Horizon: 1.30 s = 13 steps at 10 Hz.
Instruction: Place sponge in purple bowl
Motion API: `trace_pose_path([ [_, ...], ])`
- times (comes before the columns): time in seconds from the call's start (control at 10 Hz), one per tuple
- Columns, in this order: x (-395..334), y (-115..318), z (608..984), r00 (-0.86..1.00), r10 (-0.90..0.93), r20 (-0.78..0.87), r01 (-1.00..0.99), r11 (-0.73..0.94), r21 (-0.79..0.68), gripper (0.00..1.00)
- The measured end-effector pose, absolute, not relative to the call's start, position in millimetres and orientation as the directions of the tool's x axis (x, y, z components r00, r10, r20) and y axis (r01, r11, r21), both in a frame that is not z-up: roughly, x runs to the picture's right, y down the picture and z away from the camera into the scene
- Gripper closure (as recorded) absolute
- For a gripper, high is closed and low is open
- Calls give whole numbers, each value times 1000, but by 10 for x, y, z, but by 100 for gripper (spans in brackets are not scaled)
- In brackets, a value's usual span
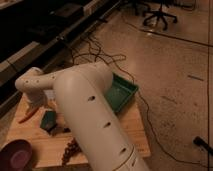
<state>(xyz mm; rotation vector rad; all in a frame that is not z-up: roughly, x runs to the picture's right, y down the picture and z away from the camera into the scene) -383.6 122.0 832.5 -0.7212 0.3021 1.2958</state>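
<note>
One camera view, and the white arm (95, 125) fills the middle of it, bending back down to the gripper (42, 106) over the wooden table (134, 131). The sponge (48, 120) sits right under the gripper; whether it's gripped, I cannot tell. The purple bowl (17, 155) is well apart from the gripper, nearer the camera at the table's corner. The green tray (120, 92) lies beyond the arm, on the gripper's far side.

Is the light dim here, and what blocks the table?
Camera view: the light is low and warm; the pale arm fills the foreground, hiding the table's middle; the gripper is at the sponge, on the left; the purple bowl lies in shade.
</note>
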Motion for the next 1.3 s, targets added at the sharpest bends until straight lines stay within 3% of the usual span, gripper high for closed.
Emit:
trace_pose_path([
  [1.3, -3762, 1421, 8680, 270, 738, -618, -944, 76, -321, 20],
])
